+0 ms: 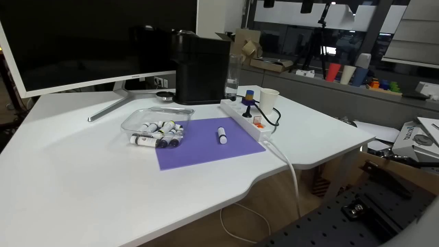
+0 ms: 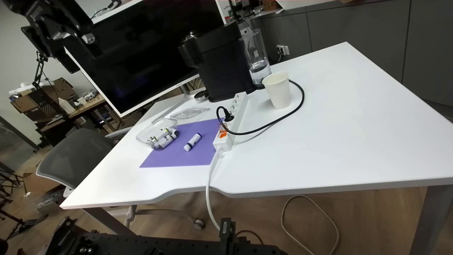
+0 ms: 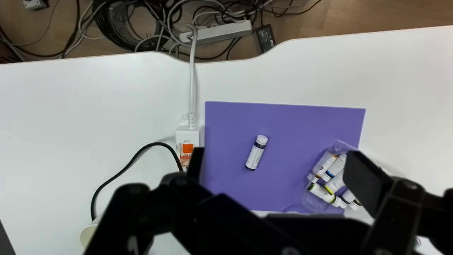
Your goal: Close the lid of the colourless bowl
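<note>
Wrist view: we look past a black two-fingered gripper (image 3: 277, 171), its fingers spread wide apart, down onto a flat purple rectangular mat (image 3: 283, 127) on a white tabletop (image 3: 106, 102). In the gap between those fingers we see a small white-capped, white-labelled bottle (image 3: 256, 153) lying on the mat, below the hand. The low, colourless see-through plastic bowl (image 3: 314, 204) shows beside one finger and partly behind it; it sits below the hand, across the mat's edge, with several more white-labelled bottles (image 3: 320, 194) inside. By the opposite finger we have a white plastic power strip (image 3: 188, 134) and, farther out from the hand, a thin black cable (image 3: 132, 162).

In an exterior view the hand hangs well above the tabletop, in front of a large dark white-framed monitor (image 2: 148, 53). Lower than the hand we find a clear plastic lid (image 2: 190, 112) lying on the tabletop near the bowl, which stands uncovered. See-through plastic reads poorly here, so we cannot tell whether the two touch. Across that view from the hand stand a tall black box (image 2: 224, 65) and a white paper cup (image 2: 277, 90).
</note>
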Available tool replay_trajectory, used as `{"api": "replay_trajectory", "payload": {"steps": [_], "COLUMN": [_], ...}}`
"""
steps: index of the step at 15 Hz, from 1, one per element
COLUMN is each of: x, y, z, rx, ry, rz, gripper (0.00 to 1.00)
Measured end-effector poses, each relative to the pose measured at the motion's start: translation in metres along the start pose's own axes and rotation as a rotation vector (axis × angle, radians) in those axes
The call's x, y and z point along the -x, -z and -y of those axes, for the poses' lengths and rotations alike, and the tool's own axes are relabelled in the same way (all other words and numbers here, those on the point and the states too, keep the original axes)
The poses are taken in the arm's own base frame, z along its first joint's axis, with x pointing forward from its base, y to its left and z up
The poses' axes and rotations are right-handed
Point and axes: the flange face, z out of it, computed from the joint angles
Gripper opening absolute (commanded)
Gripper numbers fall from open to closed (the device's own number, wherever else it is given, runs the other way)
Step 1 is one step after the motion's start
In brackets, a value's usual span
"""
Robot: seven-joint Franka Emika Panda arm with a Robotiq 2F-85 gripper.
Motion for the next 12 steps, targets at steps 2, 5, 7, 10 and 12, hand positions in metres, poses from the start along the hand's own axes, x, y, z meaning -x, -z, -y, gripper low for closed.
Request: {"api": "replay_trajectory", "payload": {"steps": [2,5,7,10,12], "x": [0.000,-0.005,-0.015,-0.042,-0.064], "y": [0.000,0.002,0.004,-0.001,-0.012], "z": [0.000,0.001,-0.002,-0.026,-0.047], "rx": [0.000,0.004,-0.014,-0.104,-0.192], "ry": [0.000,0.002,-0.013,-0.107,-0.184], "rz": [0.000,-0.049,-0.112,-0.228,-0.289], "gripper": [1.00,1.00,1.00,1.00,1.00]}}
